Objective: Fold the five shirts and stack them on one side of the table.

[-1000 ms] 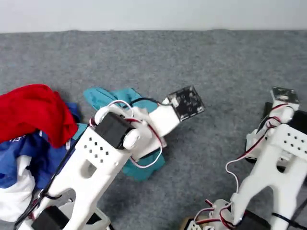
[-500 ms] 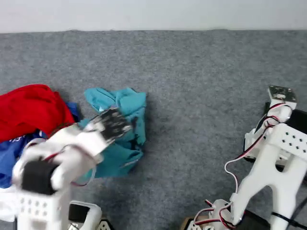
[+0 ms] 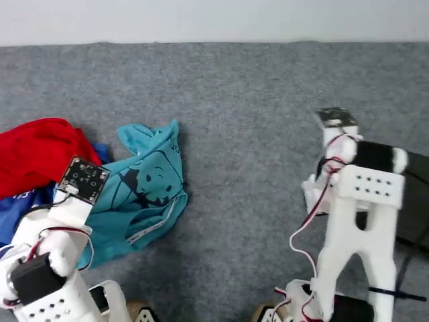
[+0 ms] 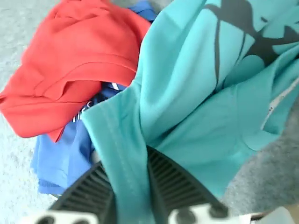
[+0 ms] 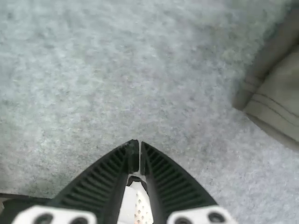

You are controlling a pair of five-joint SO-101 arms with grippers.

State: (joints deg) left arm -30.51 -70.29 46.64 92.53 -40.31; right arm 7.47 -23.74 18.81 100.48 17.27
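Left gripper (image 4: 126, 161) is clenched on a fold of the teal shirt (image 4: 205, 93), a bunched strip of its cloth running up between the two black ribbed jaws. From that pinched edge the teal shirt (image 3: 144, 194) spreads out crumpled over the grey table (image 3: 255, 100), its dark printed figure facing up and one pale hem showing along its near border. In the high view the left arm (image 3: 47, 255) stands over the corner of the teal shirt nearest the pile, with its wrist board above the held fold. Just beside the teal shirt, on the side away from the right arm, lies the red shirt (image 3: 37, 154), rumpled and heaped; in the left wrist view the red shirt (image 4: 79, 60) touches the teal cloth along one edge. Under the red one and also touching the teal shirt lies the blue shirt (image 3: 27, 201), its cloth (image 4: 65, 154) showing below the red folds. Well apart from the teal shirt, across a bare stretch of table, the right arm (image 3: 362, 201) stands upright, and the right gripper (image 5: 138, 143) hangs over the grey surface with its jaws pressed together on nothing. Farther still from the teal shirt, beyond that gripper, an olive cloth (image 5: 275, 107) with a stitched hem rests on the table.
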